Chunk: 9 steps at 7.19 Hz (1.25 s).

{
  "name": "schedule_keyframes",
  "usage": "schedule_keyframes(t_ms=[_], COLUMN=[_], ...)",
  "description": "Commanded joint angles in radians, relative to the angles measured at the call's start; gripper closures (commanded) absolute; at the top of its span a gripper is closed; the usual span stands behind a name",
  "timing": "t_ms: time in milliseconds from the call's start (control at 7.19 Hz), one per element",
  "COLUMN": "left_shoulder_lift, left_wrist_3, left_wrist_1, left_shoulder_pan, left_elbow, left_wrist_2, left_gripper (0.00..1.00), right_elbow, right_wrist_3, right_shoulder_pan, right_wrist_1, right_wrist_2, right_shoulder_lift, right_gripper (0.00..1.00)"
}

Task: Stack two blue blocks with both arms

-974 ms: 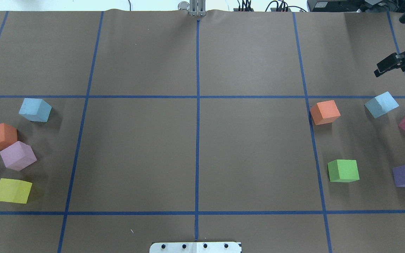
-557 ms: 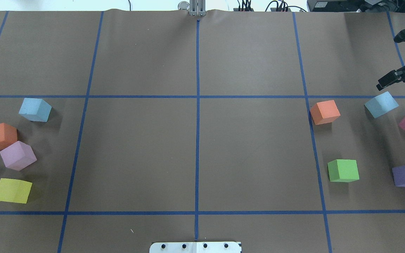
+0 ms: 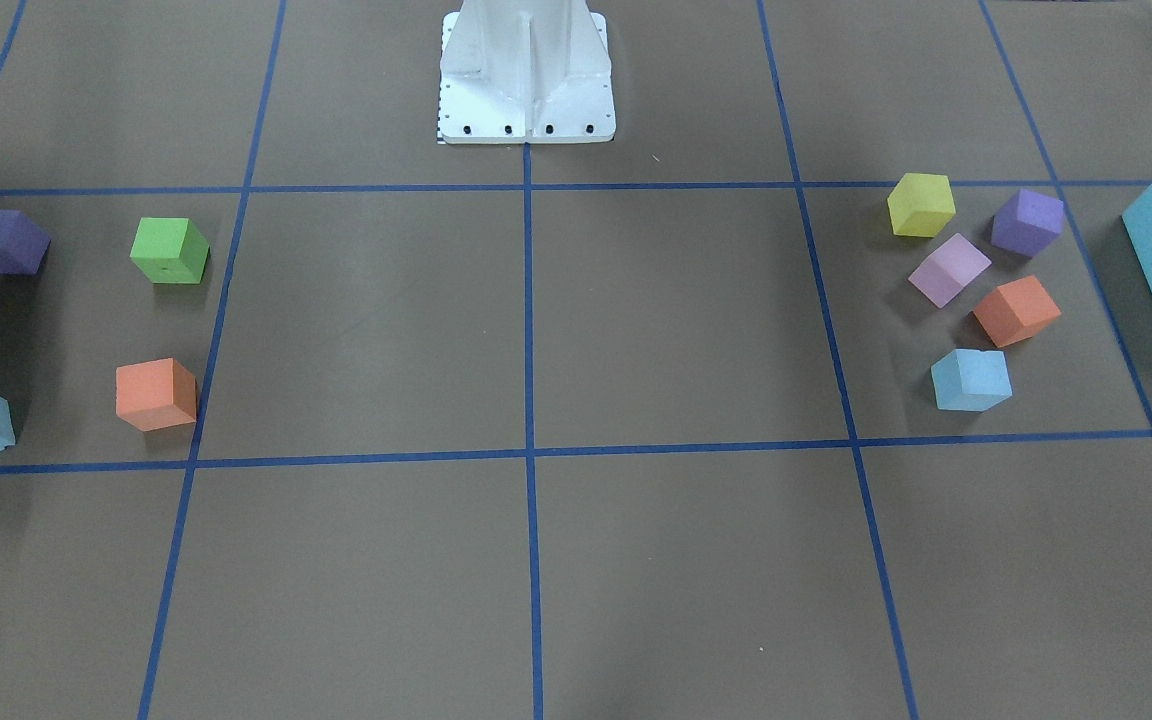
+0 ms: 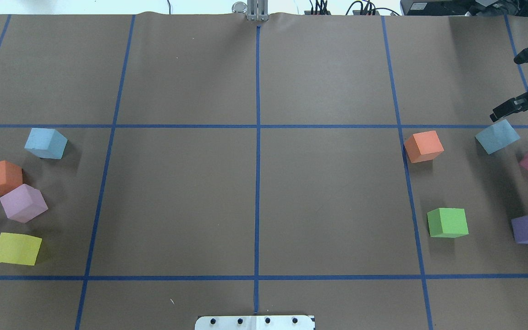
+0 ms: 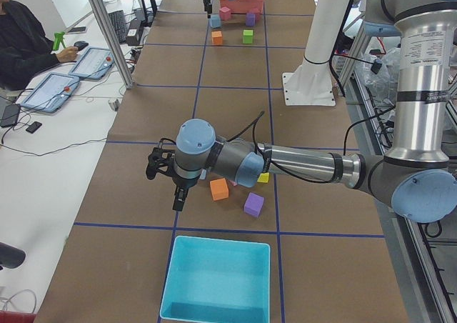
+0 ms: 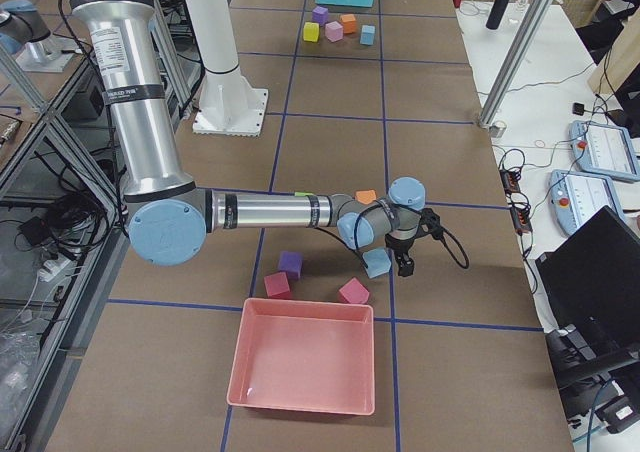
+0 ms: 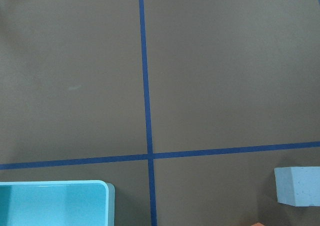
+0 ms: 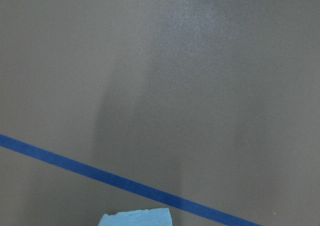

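Blue block (image 4: 497, 136) on right: right gripper (image 4: 507, 86), jaws spread wide, just past far edge. Nudge nearer, centre, then drop.

No text can be read anywhere. The right arm (image 6: 140, 122) carries a strip of dark print (image 6: 118, 67) on its silver tube, and the left arm (image 5: 421, 101) has a similar strip. Both are too small to make out.
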Motion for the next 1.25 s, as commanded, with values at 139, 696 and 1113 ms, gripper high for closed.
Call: schedule_keyframes(t_ms=[139, 696, 1113], left_shoulder_lift=[0.003, 0.001, 0.001], left_wrist_3=[-0.021, -0.032, -0.044], left_wrist_1=[-0.015, -0.015, -0.015], left_shoulder_pan=[0.0, 0.0, 0.0], left_elbow=[0.001, 0.001, 0.001], left_wrist_2=[0.0, 0.0, 0.0], left_gripper=[0.02, 0.02, 0.02], right_elbow=[0.013, 0.011, 0.013], right_wrist_3=[0.033, 0.049, 0.038], right_shoulder_pan=[-0.034, -0.069, -0.089], right_wrist_1=[0.008, 0.008, 0.009], right_wrist_2=[-0.002, -0.005, -0.037], right_shoulder_lift=[-0.026, -0.046, -0.046], right_gripper=[0.0, 0.0, 0.3])
